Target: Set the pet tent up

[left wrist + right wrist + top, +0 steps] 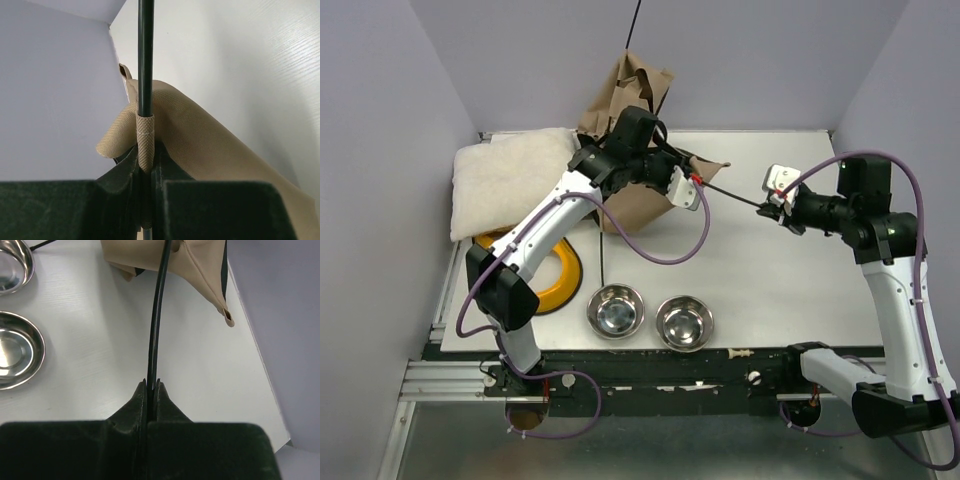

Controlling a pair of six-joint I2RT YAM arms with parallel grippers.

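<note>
The pet tent (638, 92) is a crumpled heap of tan fabric at the back of the table, with a thin black pole (732, 195) sticking out to the right. My left gripper (696, 184) is shut on the tent's woven tan sleeve (145, 135), where the pole (145, 55) enters it. More tent fabric (205, 145) bulges behind the jaws. My right gripper (766, 207) is shut on the free end of the same pole (157, 315), seen at the right gripper (152, 386). A tan corner of the tent (202, 262) lies beyond it.
A cream fluffy cushion (510, 178) lies at the back left, with a yellow ring-shaped object (563, 272) in front of it. Two steel bowls (616, 310) (684, 322) stand near the front edge. Purple walls close in the back and both sides.
</note>
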